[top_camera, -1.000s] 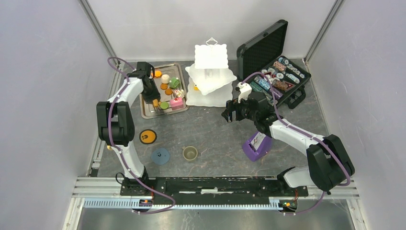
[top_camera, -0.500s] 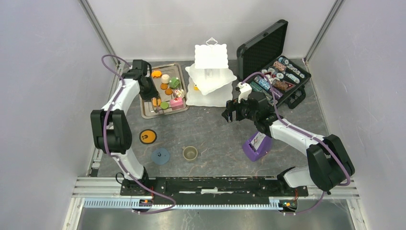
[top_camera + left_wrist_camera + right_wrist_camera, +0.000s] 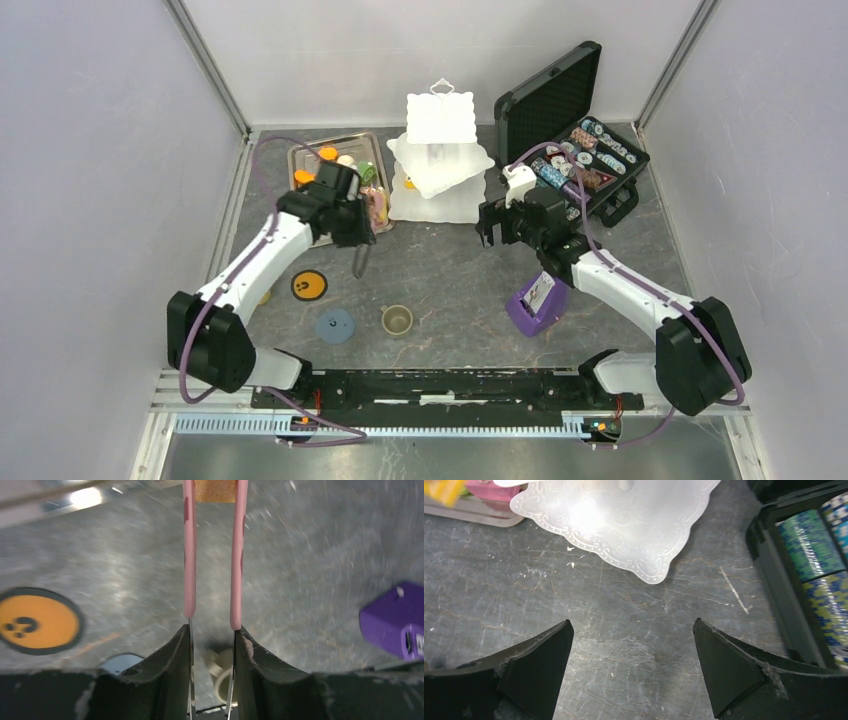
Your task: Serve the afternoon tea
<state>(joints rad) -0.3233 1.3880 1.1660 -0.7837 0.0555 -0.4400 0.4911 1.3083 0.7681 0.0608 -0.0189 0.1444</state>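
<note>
Right now the left gripper is clamped on pink tongs, which pass between its fingers and hang down over the bare table, in front of the metal tray. In the left wrist view a small orange pastry sits pinched between the 2 tong tips. Below the tongs lie the orange coaster to the left, the blue coaster and the olive cup, with the purple holder off to the right; all 4 rest on the table, apart from each other.

More pastries remain on the tray, partly hidden by the left arm. The white 3-tier stand stands upright at the back, just beside the tray's right edge. A small yellow piece shows on its bottom tier, under the middle tier's edge; I cannot tell what it is.

The right gripper has its jaws spread wide and holds nothing. It hovers over bare table just in front of the stand's bottom tier, near that tier's right corner. The right wrist view shows the scalloped edge ahead of the fingers, and the black chip case close on the right, lid raised.
</note>
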